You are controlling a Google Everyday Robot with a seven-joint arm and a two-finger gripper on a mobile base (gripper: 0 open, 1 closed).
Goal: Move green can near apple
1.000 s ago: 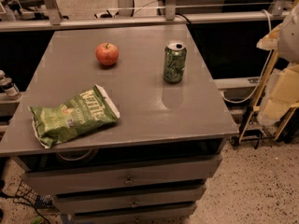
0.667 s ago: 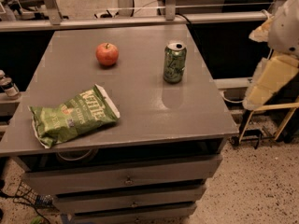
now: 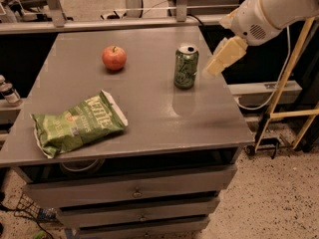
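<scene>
Ana: Arm's swung in from the right edge since a second ago. The end effector (image 3: 215, 66) now hangs just right of the can (image 3: 186, 66), not touching it.
Ben: Open or closed?
Ana: Open. It holds nothing. The can stands upright near the right side of the bench (image 3: 149, 103), well apart from the apple (image 3: 114, 58) at back left.
Ben: So the step is the grasp.
Ana: I'd say so. Best to come in level, centred on the can's middle, and close squarely; a glancing touch could tip it. Then carry it left, low, and set it beside the apple without nudging, since an apple rolls. The chip bag (image 3: 77, 123) lies off that path.
</scene>
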